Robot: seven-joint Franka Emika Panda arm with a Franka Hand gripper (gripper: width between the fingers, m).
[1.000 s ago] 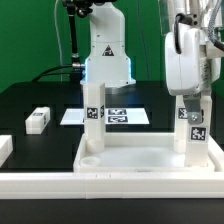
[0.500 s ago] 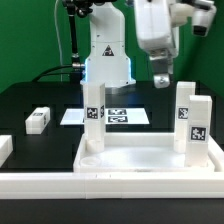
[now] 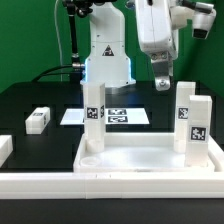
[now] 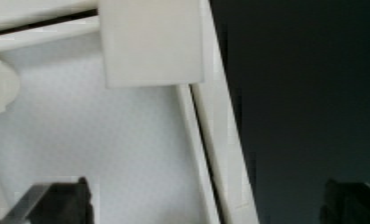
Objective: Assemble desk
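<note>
While the panel [image 3: 150,160] lies flat on the worktop [image 3: 40,100] below the hand [image 3: 162,83], three upright legs stand in it; a loose leg [image 3: 38,120] lies well off sideways, and the hand hangs wide open, empty.

white desk panel [image 3: 130,160], legs [image 3: 94,115] with black-and-white tags

You see even, bright overhead lighting in the exterior view; the white desk panel [image 3: 130,160] is near overexposed, with soft shadows inside its rim. Resolution is low. In the wrist view, the white surfaces are blurred, and the black table [image 4: 297,100] reads dim.
</note>
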